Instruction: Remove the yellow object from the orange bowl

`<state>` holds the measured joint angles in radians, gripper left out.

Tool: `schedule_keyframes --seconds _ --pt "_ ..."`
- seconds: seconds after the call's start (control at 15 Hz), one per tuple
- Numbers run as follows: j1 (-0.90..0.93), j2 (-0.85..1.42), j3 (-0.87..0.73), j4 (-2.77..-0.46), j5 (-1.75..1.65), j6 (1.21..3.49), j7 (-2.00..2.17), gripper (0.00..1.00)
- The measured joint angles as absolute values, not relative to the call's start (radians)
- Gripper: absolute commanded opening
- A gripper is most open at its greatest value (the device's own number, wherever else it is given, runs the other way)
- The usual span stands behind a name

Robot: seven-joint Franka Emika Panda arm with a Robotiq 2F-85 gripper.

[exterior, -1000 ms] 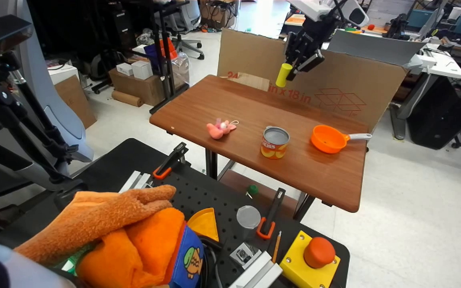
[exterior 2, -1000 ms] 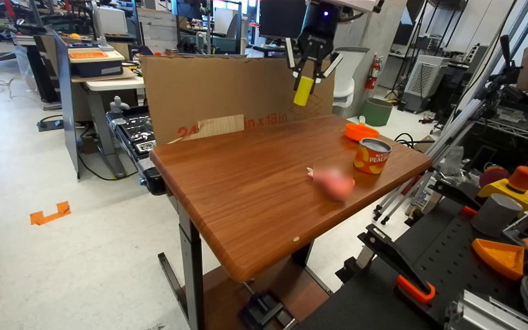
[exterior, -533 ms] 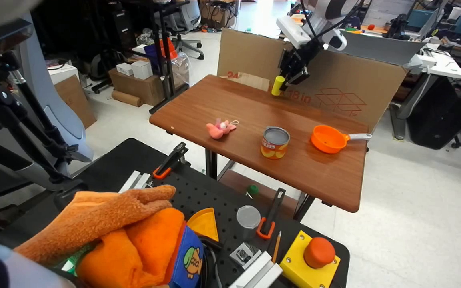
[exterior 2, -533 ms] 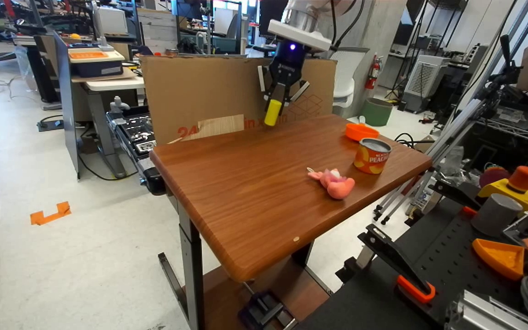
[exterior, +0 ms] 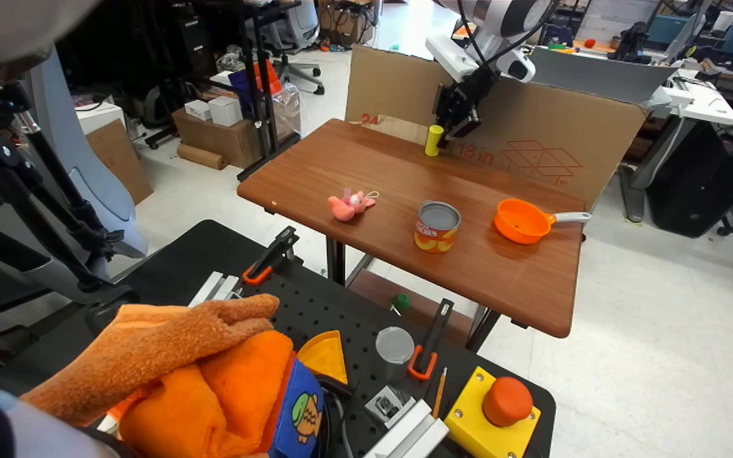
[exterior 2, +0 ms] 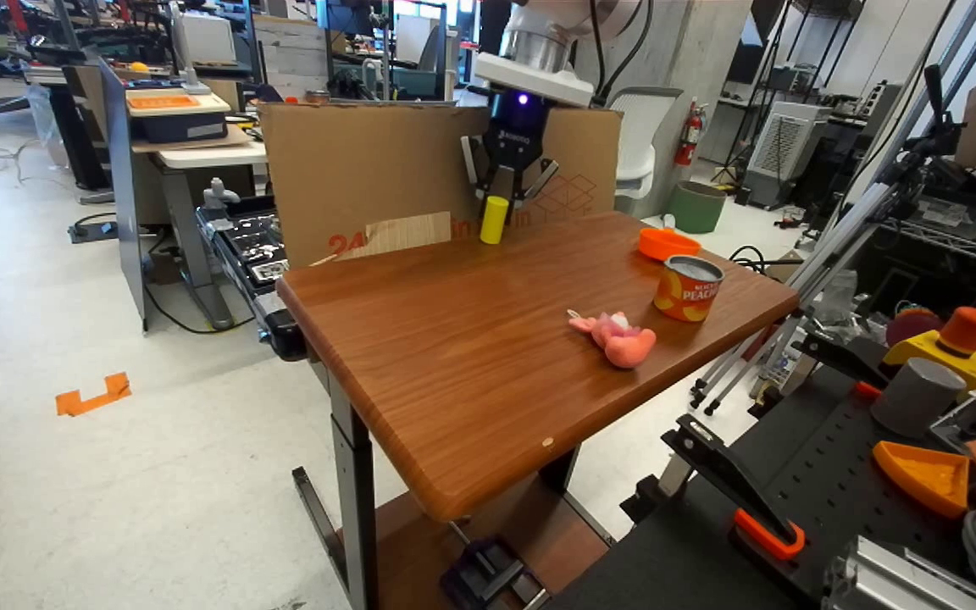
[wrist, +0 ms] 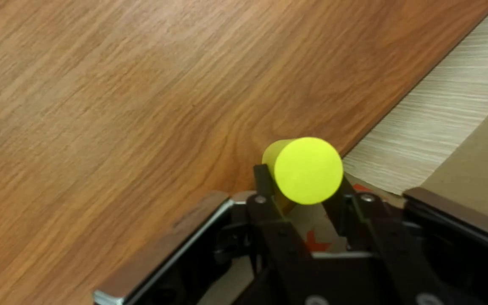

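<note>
The yellow object is a bright yellow cylinder, seen in both exterior views (exterior: pixel 432 141) (exterior 2: pixel 494 222) and end-on in the wrist view (wrist: pixel 309 170). My gripper (wrist: pixel 303 180) is shut on it, with a finger against each side; the gripper (exterior 2: pixel 500 207) also shows in an exterior view. The cylinder is nearly upright, low at the table's cardboard-side edge. I cannot tell whether it touches the tabletop. The orange bowl (exterior: pixel 519 221) has a grey-white handle and sits on the table, well apart from the gripper. It also shows in an exterior view (exterior 2: pixel 668 244), and is out of the wrist view.
A peach can (exterior: pixel 436 227) stands on the wooden table (exterior: pixel 379 162) beside the bowl. A pink plush toy (exterior 2: pixel 619 339) lies near the table edge. A cardboard sheet (exterior 2: pixel 352 169) stands close behind the gripper. A black workbench (exterior: pixel 214 254) adjoins the opposite side.
The gripper has moved down toward the table and away from the bowl's side, carrying the yellow cylinder. The cylinder has become more upright. The bowl, can and toy have stayed in place.
</note>
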<state>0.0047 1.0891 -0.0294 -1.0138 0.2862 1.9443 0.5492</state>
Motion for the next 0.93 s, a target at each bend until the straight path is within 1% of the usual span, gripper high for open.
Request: schedule_keyframes --seconds 0.33,0.47,0.6,0.93 --pt "0.023 1.078 -0.032 -1.088 0.242 1.870 0.557 0.98" --pt "0.032 1.060 -0.032 -1.113 0.235 1.849 0.554 1.00" --pt "0.047 1.019 -0.035 -1.144 0.200 1.863 0.537 1.00" --pt "0.066 0.829 -0.040 -1.301 0.146 1.901 0.439 1.00"
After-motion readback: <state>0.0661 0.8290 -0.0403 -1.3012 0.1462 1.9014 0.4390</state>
